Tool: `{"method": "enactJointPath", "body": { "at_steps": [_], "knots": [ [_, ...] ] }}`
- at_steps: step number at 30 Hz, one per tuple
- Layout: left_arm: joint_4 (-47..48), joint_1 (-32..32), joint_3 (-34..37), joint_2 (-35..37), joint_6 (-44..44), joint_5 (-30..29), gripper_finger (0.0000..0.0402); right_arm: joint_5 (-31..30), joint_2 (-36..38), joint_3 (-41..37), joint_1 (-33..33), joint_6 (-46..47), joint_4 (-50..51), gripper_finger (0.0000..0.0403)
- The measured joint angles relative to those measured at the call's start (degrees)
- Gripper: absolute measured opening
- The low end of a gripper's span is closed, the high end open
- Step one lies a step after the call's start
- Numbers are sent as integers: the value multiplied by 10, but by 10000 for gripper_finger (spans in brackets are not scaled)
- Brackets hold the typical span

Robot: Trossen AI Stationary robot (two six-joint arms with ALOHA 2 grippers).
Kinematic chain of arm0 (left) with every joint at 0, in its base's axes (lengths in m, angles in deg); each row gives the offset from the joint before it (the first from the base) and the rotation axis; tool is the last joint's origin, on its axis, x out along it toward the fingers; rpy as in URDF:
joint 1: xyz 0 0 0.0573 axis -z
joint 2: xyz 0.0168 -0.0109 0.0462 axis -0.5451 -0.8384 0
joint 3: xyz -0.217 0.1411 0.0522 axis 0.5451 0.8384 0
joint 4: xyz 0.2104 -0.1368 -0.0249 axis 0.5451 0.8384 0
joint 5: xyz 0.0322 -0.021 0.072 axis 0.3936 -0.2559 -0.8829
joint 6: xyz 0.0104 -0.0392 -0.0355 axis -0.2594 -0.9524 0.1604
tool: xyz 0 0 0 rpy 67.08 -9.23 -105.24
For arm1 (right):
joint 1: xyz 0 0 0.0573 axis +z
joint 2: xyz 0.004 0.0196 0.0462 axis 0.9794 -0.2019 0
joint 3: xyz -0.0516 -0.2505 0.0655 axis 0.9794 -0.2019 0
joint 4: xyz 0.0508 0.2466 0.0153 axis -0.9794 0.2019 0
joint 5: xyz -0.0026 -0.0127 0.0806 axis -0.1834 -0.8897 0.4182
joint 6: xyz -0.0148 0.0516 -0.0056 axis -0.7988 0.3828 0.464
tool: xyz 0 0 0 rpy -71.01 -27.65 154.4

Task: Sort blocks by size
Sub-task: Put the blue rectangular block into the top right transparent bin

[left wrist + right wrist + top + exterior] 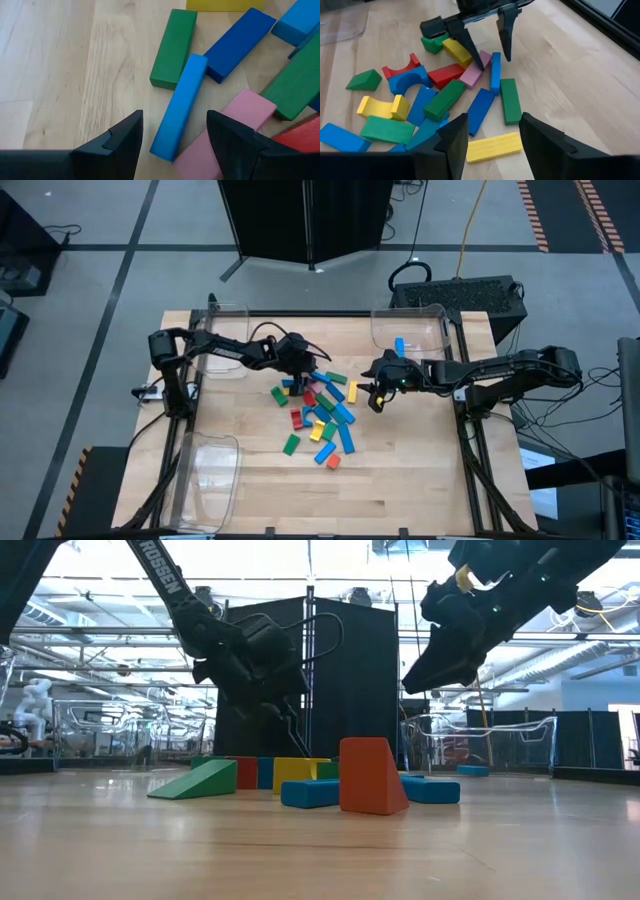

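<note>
Left tool [172,137] spread wide, straddling a light-blue bar [179,107] at the edge of the blocks [318,410] heaped mid-desk [420,480], a pink block [225,130] just beside one finger. Right tool [492,135] likewise spread, empty, hovering near the pile's other side.

We record blocks [445,95] in blue, green, yellow, red and pink on a pale wood-grain desk [560,65].

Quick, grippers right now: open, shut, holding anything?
Left gripper: open, straddling the light blue bar, not gripping it.
Right gripper: open, empty, above the yellow bar.
</note>
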Motion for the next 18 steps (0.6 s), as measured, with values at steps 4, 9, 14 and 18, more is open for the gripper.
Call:
{"method": "enactJointPath", "body": {
  "at_steps": [4,9,14,18],
  "knots": [
    [3,0,0,0,-1,0,202,0,0,0,0,2,-13,169],
    [5,0,0,0,-1,0,147,0,0,0,0,2,-25,169],
    [10,0,1,-1,-3,-1,93,0,0,0,0,2,-25,169],
    [11,0,0,-2,-31,-4,58,0,0,0,0,21,-27,169]
  ]
}}
